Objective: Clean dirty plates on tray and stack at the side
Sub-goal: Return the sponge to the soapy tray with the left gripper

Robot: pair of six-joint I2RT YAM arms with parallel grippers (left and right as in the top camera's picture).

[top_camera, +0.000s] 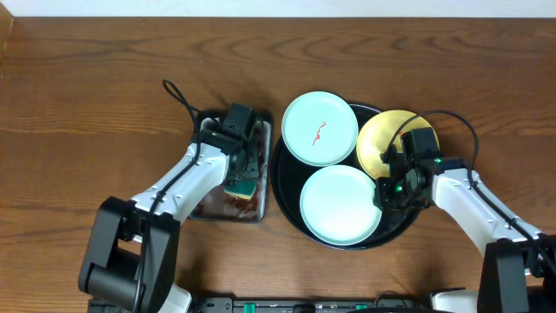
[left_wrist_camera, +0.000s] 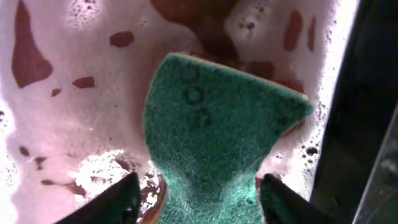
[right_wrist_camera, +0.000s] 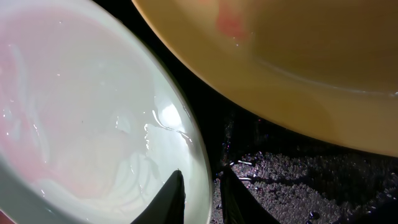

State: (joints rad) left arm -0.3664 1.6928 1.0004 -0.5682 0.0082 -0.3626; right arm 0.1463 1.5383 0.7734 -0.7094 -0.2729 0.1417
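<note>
Three plates sit on the round black tray [top_camera: 280, 180]: a mint-green one with a red smear [top_camera: 320, 129] at the back, a yellow one [top_camera: 393, 141] to the right, and a wet mint-green one [top_camera: 339, 205] in front. My right gripper [top_camera: 383, 193] is partly open at the right rim of the front plate [right_wrist_camera: 93, 118]; its fingers [right_wrist_camera: 176, 193] straddle that rim, one on top, one outside. The yellow plate [right_wrist_camera: 292, 68] shows a faint red spot. My left gripper [left_wrist_camera: 198, 182] hangs open over the green sponge [left_wrist_camera: 211, 124], its fingers clear of the sponge's sides.
The sponge [top_camera: 244, 186] lies in a small rectangular metal tray [top_camera: 211, 207] left of the black tray, filled with pinkish foamy water [left_wrist_camera: 62, 112]. Bare wood tabletop [top_camera: 95, 96] spreads to the left and back.
</note>
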